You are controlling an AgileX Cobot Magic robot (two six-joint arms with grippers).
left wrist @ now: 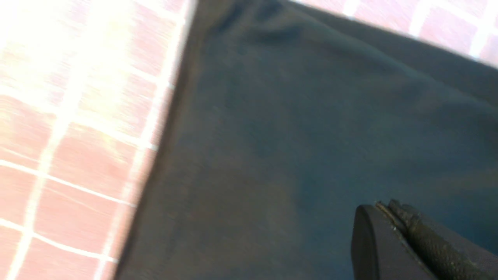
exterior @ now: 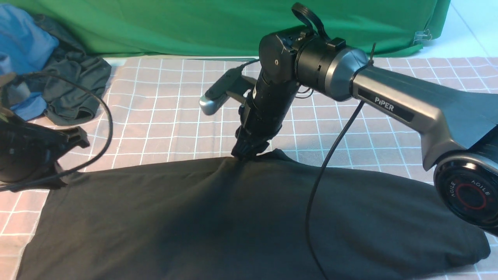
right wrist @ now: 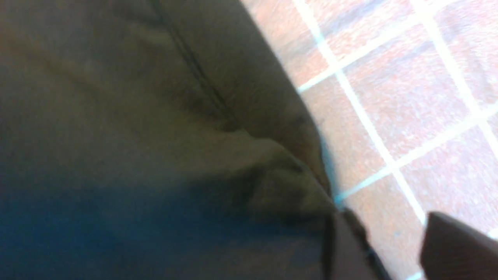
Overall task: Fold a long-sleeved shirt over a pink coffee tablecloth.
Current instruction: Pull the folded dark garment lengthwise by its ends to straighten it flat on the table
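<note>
Two end effectors, both mine. The right end effector (exterior: pixel 249 154) sits at the far edge of the long-sleeved shirt (exterior: pixel 233 217), fingers apart, nothing clamped. The left end effector (exterior: pixel 78 137) hangs over the shirt's far-left corner, fingers together, nothing seen in them. The shirt lies spread on the pink coffee tablecloth (exterior: pixel 175 116), which shows beyond it. The fabric looks soft, light and limp, so pinch at edges or corners, or it'll sag and bunch.

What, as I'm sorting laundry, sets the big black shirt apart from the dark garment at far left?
The long-sleeved shirt lies spread wide on the pink tablecloth, near side; the dark garment is bunched at its far-left corner, against a blue garment. The shirt is far larger. The right claw meets the shirt's far edge; none touches the dark garment. Both are dark fabric.
</note>
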